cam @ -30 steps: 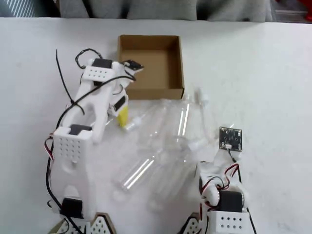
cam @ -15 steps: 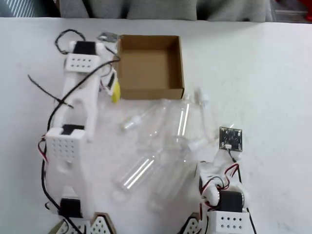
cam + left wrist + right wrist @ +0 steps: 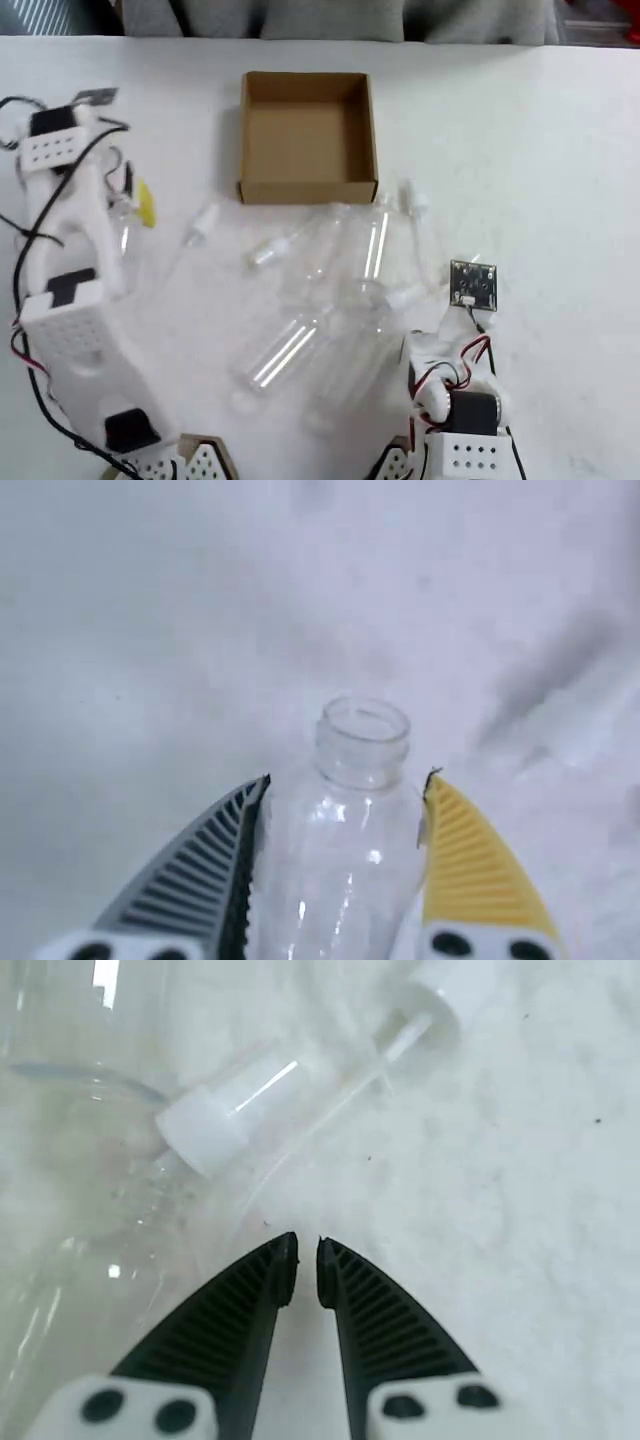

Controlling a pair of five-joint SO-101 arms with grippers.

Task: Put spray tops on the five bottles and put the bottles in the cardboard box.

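The left jaws clasp a clear bottle (image 3: 340,870) at its shoulder, the neck uncapped, out at the left side of the counter (image 3: 540,150) and well apart from the cardboard box (image 3: 305,190). The right jaws stand nearly closed, a thin gap between them, near a white spray top (image 3: 205,1130). The other bottles (image 3: 330,290) lie heaped between the box and the right arm.

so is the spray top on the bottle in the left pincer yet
Off. The bottle held in the left pincer ends in a bare, open neck, with no top on it.
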